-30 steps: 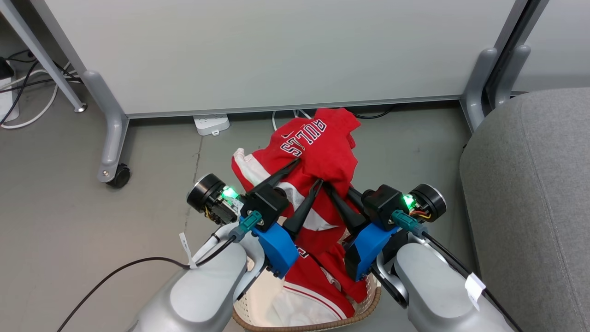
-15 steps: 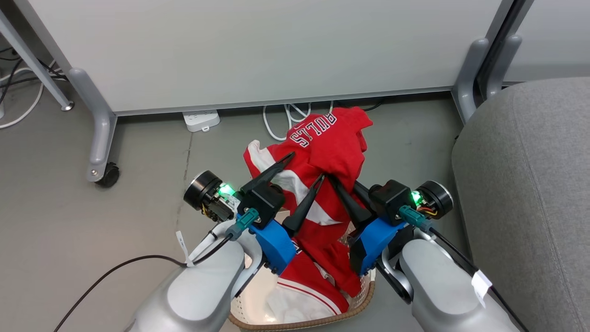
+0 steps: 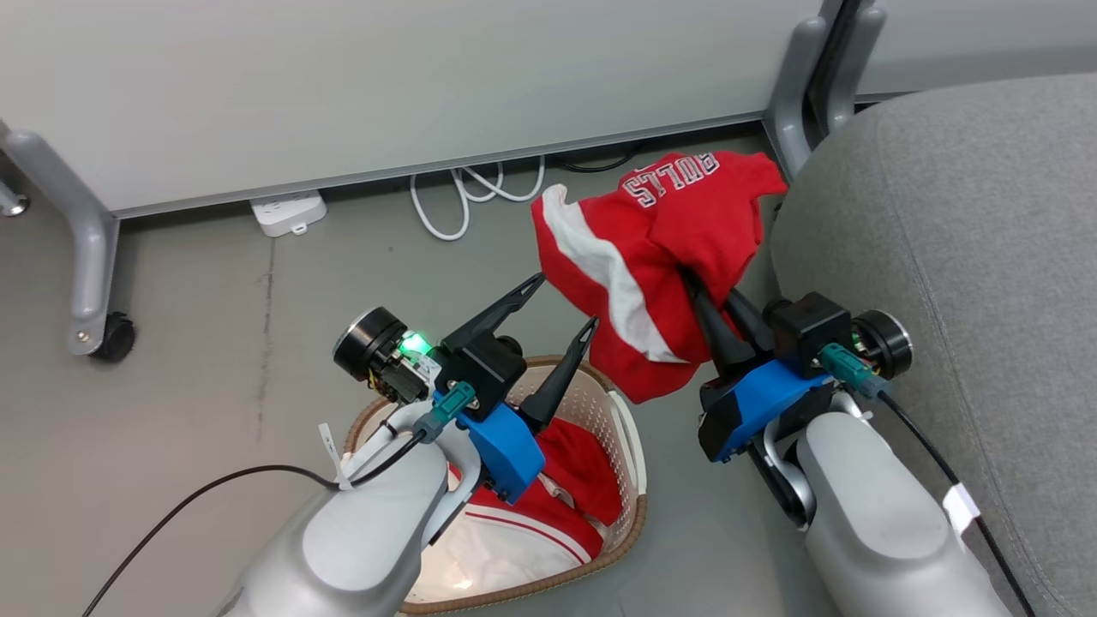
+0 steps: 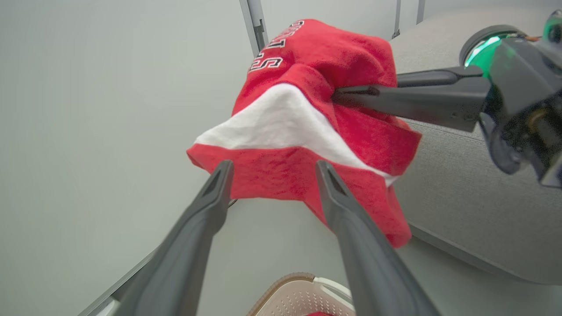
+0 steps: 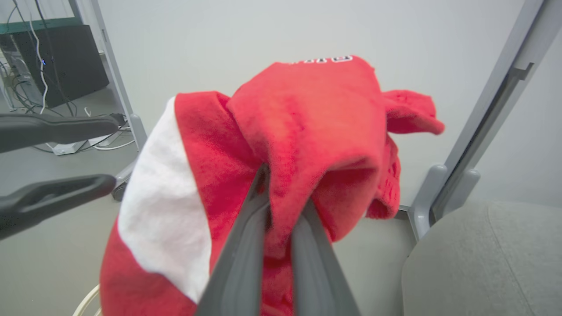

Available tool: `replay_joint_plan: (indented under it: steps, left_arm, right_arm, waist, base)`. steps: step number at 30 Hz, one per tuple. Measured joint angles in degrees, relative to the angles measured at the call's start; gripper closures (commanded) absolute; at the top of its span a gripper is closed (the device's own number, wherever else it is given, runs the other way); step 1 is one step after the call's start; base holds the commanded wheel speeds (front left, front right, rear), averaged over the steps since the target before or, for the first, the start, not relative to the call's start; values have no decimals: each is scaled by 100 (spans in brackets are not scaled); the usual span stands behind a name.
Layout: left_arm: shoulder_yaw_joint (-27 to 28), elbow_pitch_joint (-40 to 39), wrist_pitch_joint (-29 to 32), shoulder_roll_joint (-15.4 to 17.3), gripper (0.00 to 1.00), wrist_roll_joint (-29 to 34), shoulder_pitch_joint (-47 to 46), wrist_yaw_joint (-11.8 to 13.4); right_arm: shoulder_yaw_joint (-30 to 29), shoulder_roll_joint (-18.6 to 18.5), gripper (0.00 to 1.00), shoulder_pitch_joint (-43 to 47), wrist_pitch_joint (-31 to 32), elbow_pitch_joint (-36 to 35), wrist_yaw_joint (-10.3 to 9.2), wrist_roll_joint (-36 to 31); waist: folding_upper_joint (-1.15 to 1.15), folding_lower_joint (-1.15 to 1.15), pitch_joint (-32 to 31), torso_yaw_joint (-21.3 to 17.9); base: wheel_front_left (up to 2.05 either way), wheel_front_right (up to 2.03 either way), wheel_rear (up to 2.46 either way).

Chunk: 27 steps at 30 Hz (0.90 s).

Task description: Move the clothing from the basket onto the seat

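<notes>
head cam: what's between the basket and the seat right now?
In the head view, the right gripper and its pale forearm stand between basket and seat, jaws shut on a red garment, above bare grey floor.

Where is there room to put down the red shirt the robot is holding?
The grey seat, right of the red shirt, is bare. The floor between the power strip and the basket is open too. Crowded: the basket, with more clothing and the left end effector above it.
</notes>
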Motion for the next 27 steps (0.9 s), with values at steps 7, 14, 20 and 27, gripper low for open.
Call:
replay_joint_plan:
  steps: [7, 14, 20, 27]
  left_arm:
    - [-7, -34, 0, 35, 0, 47, -75, -12]
    - [-68, -52, 0, 32, 0, 96, -133, -52]
    - [-113, -54, 0, 59, 0, 103, -172, -85]
    - [-214, -54, 1, 121, 0, 108, -174, -112]
  right_arm:
    - [-671, -24, 100, 112, 1, -296, -1, -152]
    - [-1199, -20, 100, 273, 1, -630, -1, -283]
    - [-1642, 8, 100, 514, 0, -927, -1, -315]
    - [-2062, 65, 100, 872, 0, -1200, 0, -343]
  waist:
    - [0, 0, 161, -454]
    - [0, 0, 320, -943]
    - [0, 0, 422, -1350]
    - [0, 0, 519, -1769]
  base:
    - [0, 0, 0]
    - [0, 0, 0]
    - [0, 0, 0]
    - [0, 0, 0]
